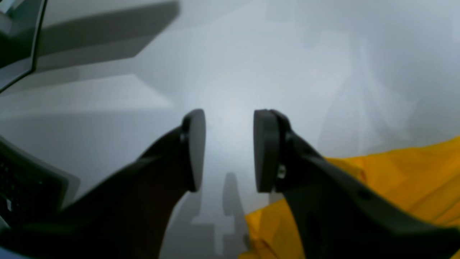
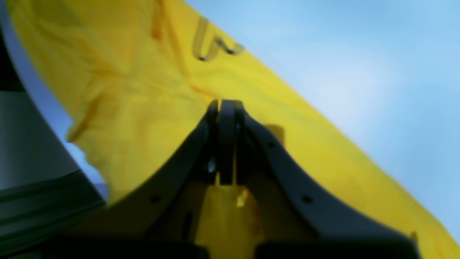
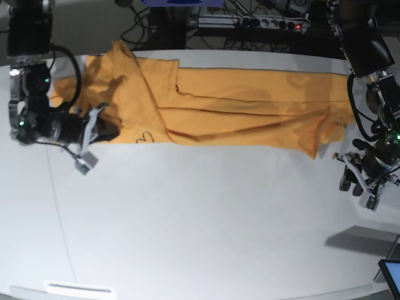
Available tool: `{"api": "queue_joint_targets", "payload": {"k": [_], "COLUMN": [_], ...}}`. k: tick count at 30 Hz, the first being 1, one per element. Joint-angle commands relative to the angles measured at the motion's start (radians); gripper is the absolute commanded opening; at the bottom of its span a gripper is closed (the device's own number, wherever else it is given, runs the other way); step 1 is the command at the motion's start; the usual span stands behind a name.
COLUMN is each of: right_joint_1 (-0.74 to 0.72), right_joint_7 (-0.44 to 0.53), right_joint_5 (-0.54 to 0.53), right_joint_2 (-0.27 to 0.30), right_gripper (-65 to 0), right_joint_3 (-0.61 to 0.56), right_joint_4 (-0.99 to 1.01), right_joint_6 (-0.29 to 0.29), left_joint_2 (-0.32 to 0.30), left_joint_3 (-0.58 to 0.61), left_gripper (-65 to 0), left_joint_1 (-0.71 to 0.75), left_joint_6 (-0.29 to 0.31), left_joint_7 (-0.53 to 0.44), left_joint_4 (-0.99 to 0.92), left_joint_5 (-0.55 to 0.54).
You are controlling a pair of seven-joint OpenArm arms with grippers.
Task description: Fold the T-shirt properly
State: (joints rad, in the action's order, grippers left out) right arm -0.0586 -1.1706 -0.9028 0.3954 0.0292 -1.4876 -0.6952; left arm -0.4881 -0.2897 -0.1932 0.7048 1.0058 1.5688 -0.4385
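The right tool [image 2: 226, 108] pinches the T-shirt [image 3: 237, 106] at its end; the left tool [image 1: 229, 149], part-open and empty, hangs beside the far end

Orange-yellow T-shirt [image 3: 237, 109] stretched in a long band across the far side of the white table.

It lies flat, folded lengthwise into a narrow strip running left to right in the base view, with soft creases along its length. At the left end the cloth is bunched and doubled over, a flap rising toward the far edge. A small dark heart-like outline [image 3: 144, 136] sits near the strip's near edge there. The right end tapers to a loose, drooping corner.
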Motion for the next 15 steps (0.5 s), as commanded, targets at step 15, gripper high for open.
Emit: {"api": "queue_joint_targets", "payload": {"k": [15], "right_joint_1": [-0.005], "right_joint_7": [0.013], "right_joint_5": [-0.020], "right_joint_2": [-0.048], "right_gripper": [-64.9], "right_joint_3": [0.001], "right_joint_4": [0.038], "right_joint_6": [-0.003], "left_joint_2": [-0.017], "left_joint_3": [-0.006], "left_gripper": [-42.3], "left_joint_1": [-0.016], "left_joint_6": [-0.007], "left_joint_7": [-0.018], "left_joint_4": [0.015], "left_joint_5": [-0.006]}}
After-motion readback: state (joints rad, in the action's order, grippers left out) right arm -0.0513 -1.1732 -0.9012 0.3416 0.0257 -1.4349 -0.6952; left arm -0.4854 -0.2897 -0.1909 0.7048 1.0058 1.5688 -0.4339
